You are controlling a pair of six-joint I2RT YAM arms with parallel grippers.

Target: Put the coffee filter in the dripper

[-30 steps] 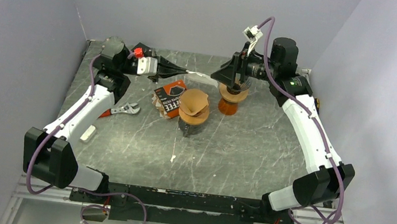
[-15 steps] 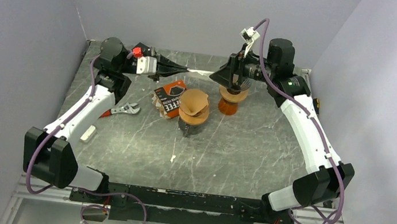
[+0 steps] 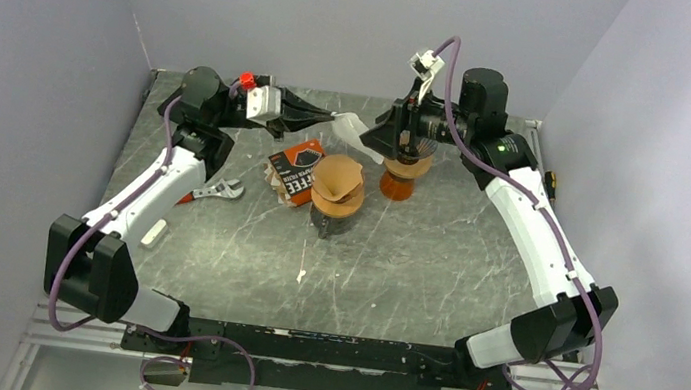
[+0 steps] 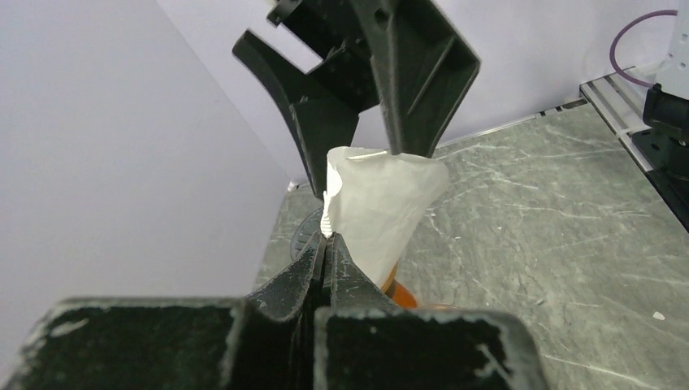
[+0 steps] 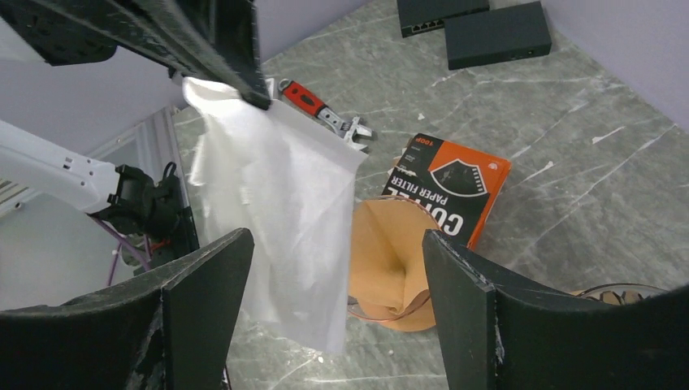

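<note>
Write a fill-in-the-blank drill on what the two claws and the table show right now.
1. The left claw is shut on a white paper ____, held in the air.
2. The right claw stands ____, gripping nothing.
3. The wrench lying on the marble has a ____ handle.
Missing words: filter; open; red.

From high above, the top camera overlooked the white filter [image 3: 348,131]; both wrist cameras faced it closely from opposite sides.
</note>
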